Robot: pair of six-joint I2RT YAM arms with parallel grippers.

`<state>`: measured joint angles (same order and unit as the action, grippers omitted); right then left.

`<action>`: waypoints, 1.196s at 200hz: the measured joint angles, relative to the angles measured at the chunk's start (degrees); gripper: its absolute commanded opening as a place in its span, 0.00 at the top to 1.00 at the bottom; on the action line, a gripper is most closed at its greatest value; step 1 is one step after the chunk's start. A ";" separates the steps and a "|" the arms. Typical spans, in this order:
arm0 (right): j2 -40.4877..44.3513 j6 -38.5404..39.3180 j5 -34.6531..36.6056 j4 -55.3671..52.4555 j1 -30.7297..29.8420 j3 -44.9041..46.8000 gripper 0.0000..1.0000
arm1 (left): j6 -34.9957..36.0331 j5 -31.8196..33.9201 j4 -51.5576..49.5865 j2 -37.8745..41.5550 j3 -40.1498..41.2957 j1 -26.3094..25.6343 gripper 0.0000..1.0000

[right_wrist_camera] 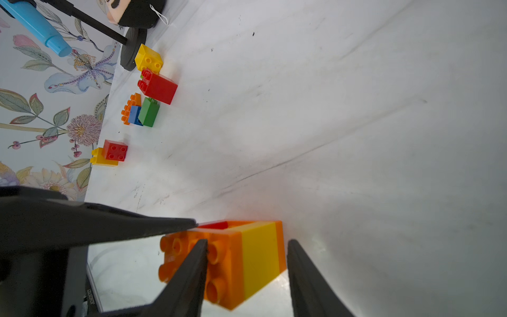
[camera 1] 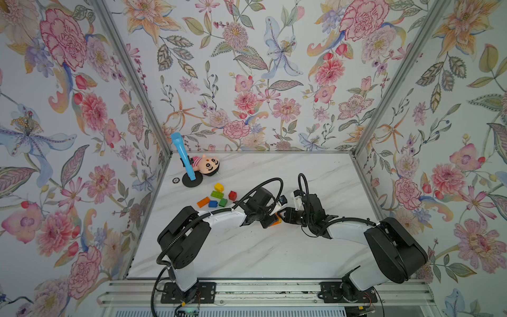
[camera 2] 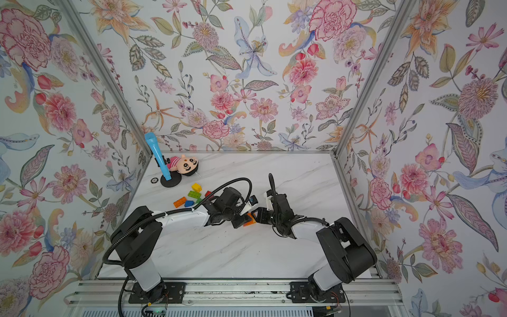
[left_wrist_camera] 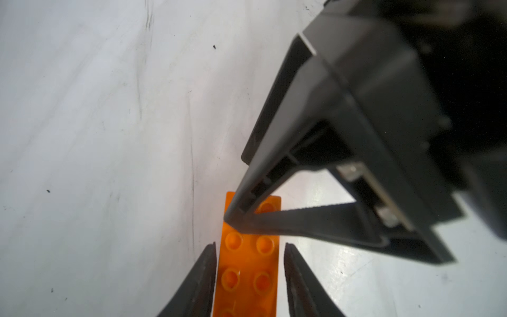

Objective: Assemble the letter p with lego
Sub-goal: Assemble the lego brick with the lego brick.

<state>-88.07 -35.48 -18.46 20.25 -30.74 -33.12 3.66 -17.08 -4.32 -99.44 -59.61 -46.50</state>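
Orange-yellow-orange layered lego stack (right_wrist_camera: pixel 255 258) mid-table, loose red, yellow, green, blue, orange bricks (camera 1: pixel 217 194) clustered well apart

the brick stack (camera 1: pixel 276 220) sits mid counter (camera 1: pixel 247 255) between left tool (left_wrist_camera: pixel 250 255) and right tool (right_wrist_camera: pixel 247 247); loose bricks (camera 1: pixel 216 196) lie behind-left, doll (camera 1: pixel 207 164) and stand (camera 1: pixel 192 179) farther back.

Twin overhead views of whole table (camera 1: pixel 274 247); wrist cameras close over shared orange brick (left_wrist_camera: pixel 247 263)

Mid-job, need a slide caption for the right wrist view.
Right end effector straddles an orange-and-yellow lego stack; loose bricks lie beyond.
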 measured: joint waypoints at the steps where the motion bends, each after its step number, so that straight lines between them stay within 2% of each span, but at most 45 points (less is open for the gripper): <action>1: 0.00 0.00 0.02 0.00 0.00 0.00 0.52 | -0.24 0.02 0.04 0.13 0.11 0.00 0.43; 33: 0.22 -0.35 1.01 -0.02 -0.22 0.00 0.52 | -4.74 2.23 5.16 9.55 6.19 0.00 0.22; 57: 0.33 -0.55 1.53 -0.04 -0.42 0.00 0.51 | -9.84 4.70 10.75 17.55 12.17 0.13 0.23; 79: 0.35 -0.63 2.01 -0.04 -0.70 0.00 0.51 | -16.98 9.09 14.29 21.05 16.37 0.33 0.25; 93: 0.44 -0.72 2.45 -0.07 -0.83 0.00 0.51 | -22.56 12.02 15.06 21.11 17.79 0.37 0.31; 129: 0.57 -0.87 3.56 -0.46 -1.55 -0.22 0.51 | -38.10 17.75 14.93 20.02 19.43 -0.31 0.30; 153: 0.74 -1.03 4.17 -0.72 -1.88 -0.24 0.51 | -44.92 19.28 16.22 18.08 19.52 -1.18 0.33; 208: 0.76 -1.05 4.63 -0.87 -2.08 -0.31 0.51 | -51.98 18.99 19.43 10.99 19.52 -1.57 0.43; 239: 0.98 -1.05 5.16 -1.11 -2.19 -0.31 0.51 | -53.59 18.53 21.57 7.58 19.45 -1.86 0.44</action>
<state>-87.09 -36.53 -13.30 19.14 -32.93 -33.43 -49.93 1.45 17.26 -91.85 -40.16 -48.36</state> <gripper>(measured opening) 0.488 0.560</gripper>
